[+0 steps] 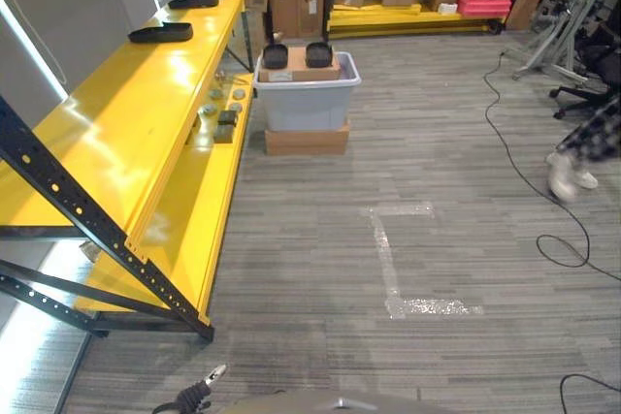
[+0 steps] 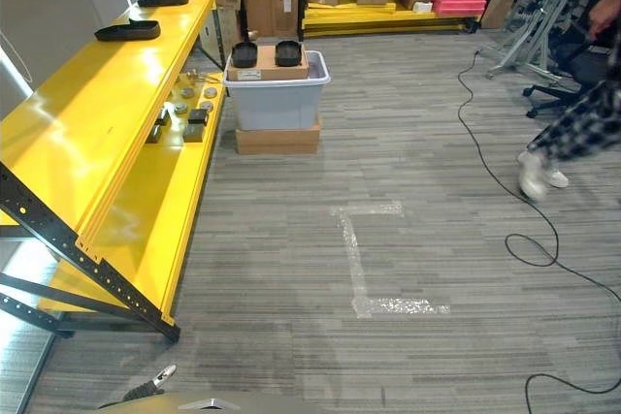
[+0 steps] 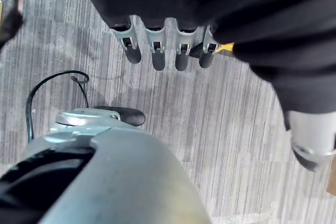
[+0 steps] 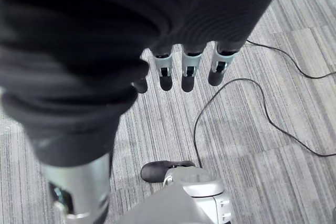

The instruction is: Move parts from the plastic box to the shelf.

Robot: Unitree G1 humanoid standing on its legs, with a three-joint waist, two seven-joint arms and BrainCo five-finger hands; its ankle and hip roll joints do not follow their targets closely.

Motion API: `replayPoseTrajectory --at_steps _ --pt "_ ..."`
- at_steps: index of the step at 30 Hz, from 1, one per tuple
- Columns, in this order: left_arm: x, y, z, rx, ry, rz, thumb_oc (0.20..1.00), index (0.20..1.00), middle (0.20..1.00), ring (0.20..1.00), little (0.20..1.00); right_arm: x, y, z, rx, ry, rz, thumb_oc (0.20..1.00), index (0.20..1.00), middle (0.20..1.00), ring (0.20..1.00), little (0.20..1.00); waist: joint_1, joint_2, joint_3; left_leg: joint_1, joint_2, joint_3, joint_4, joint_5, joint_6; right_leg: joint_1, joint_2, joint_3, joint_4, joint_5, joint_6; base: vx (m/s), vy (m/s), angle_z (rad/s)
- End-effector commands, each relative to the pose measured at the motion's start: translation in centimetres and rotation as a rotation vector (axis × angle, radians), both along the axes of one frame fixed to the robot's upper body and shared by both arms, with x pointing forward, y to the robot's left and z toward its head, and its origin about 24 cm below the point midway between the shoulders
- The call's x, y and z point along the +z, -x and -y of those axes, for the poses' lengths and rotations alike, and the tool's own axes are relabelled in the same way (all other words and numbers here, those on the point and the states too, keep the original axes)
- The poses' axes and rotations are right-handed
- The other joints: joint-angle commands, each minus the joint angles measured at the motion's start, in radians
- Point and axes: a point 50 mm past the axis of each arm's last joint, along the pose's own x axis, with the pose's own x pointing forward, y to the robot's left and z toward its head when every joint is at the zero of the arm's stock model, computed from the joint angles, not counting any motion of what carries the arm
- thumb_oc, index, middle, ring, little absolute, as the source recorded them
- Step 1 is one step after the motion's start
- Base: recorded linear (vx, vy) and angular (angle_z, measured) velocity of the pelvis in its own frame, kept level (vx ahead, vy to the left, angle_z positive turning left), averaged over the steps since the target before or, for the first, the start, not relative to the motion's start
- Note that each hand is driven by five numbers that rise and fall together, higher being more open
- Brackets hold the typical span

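Shelf (image 1: 126, 133): long yellow rack; two black trays on its top level, small parts (image 2: 189, 104) on the lower one.
Plastic box (image 1: 309, 104): grey, near the shelf's side, on a flat carton; holds a cardboard box with two black parts (image 1: 318, 53) on top.
Left hand (image 3: 163, 51): fingers relaxed, empty, over carpet.
Right hand (image 4: 189, 72): fingers relaxed, empty.

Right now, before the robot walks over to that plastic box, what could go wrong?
1. A person is stepping across the floor on the right and may cross the robot's path.
2. The plastic box sits on a cardboard box, so a careless reach might shift or tip it.
3. Both hands hang empty, left hand and right hand; the shelf frame juts out near the walkway.
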Motion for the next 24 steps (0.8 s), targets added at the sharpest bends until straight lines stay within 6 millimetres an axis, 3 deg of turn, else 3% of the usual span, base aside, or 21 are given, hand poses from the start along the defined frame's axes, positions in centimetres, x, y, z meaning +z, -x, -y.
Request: replayPoseTrajectory --at_steps 1,10,14,16,17,19,20,21,24 --pt "0.0 -1.3 0.1 0.017 -0.031 -0.008 1.000 1.000 1.000 1.000 1.000 0.2 0.4 0.6 -0.009 0.028 -0.038 1.000 1.000 1.000 1.000 1.000 0.024 -0.015 -0.021 0.005 0.003 0.036 -0.002 -0.064 -0.021 -0.053 -0.048 0.001 -0.013 0.072 0.109 0.00 0.000 0.00" --pt "0.2 -1.9 -0.2 0.102 -0.057 0.057 1.000 1.000 1.000 1.000 1.000 0.5 -2.4 1.1 -0.068 0.068 0.190 1.000 1.000 1.000 1.000 1.000 0.025 -0.013 -0.015 0.005 -0.006 0.025 0.014 -0.071 -0.017 -0.049 -0.054 0.013 -0.013 0.077 0.109 0.04 0.046 -0.01" --pt "0.2 -2.0 -0.3 0.115 -0.047 0.066 1.000 1.000 1.000 1.000 1.000 0.7 -2.8 1.7 -0.106 0.081 0.227 1.000 1.000 1.000 1.000 1.000 0.022 -0.014 0.004 -0.002 -0.030 0.015 0.049 -0.092 0.001 -0.050 -0.076 0.027 0.002 0.086 0.115 0.09 0.159 -0.15" --pt "0.2 -2.1 -0.4 0.114 -0.047 0.063 1.000 1.000 1.000 1.000 1.000 0.7 -2.9 1.8 -0.117 0.080 0.233 1.000 1.000 1.000 1.000 1.000 0.017 -0.014 0.018 -0.010 -0.042 0.006 0.070 -0.105 0.021 -0.076 -0.086 0.039 0.071 0.066 0.114 0.11 0.209 -0.16" --pt "0.3 -2.4 -0.5 0.121 -0.046 0.070 1.000 1.000 1.000 1.000 1.000 0.8 -3.2 1.8 -0.123 0.073 0.246 1.000 1.000 1.000 1.000 1.000 0.011 -0.013 0.034 -0.023 -0.052 -0.002 0.094 -0.115 0.042 -0.118 -0.090 0.044 0.172 0.050 0.111 0.05 0.193 -0.12" --pt "0.5 -3.2 -0.7 0.126 -0.053 0.082 1.000 1.000 1.000 1.000 1.000 0.9 -4.1 1.8 -0.124 0.060 0.283 1.000 1.000 1.000 1.000 1.000 -0.001 -0.009 0.072 -0.042 -0.071 -0.020 0.131 -0.130 0.080 -0.244 -0.098 0.046 0.387 0.084 0.124 0.00 0.176 -0.12" --pt "0.6 -3.3 -0.7 0.125 -0.053 0.082 1.000 1.000 1.000 1.000 1.000 0.9 -4.2 1.8 -0.127 0.058 0.288 1.000 1.000 1.000 1.000 1.000 -0.002 -0.010 0.076 -0.045 -0.074 -0.023 0.136 -0.133 0.084 -0.257 -0.099 0.047 0.403 0.091 0.127 -0.03 0.184 -0.11" --pt "0.7 -3.6 -0.9 0.127 -0.051 0.085 1.000 1.000 1.000 1.000 1.000 1.0 -4.5 2.0 -0.135 0.050 0.309 1.000 1.000 1.000 1.000 1.000 -0.007 0.000 0.105 -0.054 -0.082 -0.034 0.167 -0.145 0.103 -0.357 -0.103 0.044 0.574 0.158 0.137 0.00 0.181 0.03" --pt "0.7 -3.7 -1.0 0.115 -0.043 0.081 1.000 1.000 1.000 1.000 1.000 1.2 -4.8 2.3 -0.128 0.026 0.331 1.000 1.000 1.000 1.000 1.000 -0.006 0.011 0.130 -0.060 -0.088 -0.037 0.201 -0.159 0.113 -0.453 -0.114 0.035 0.699 0.200 0.134 0.07 0.137 -0.12"
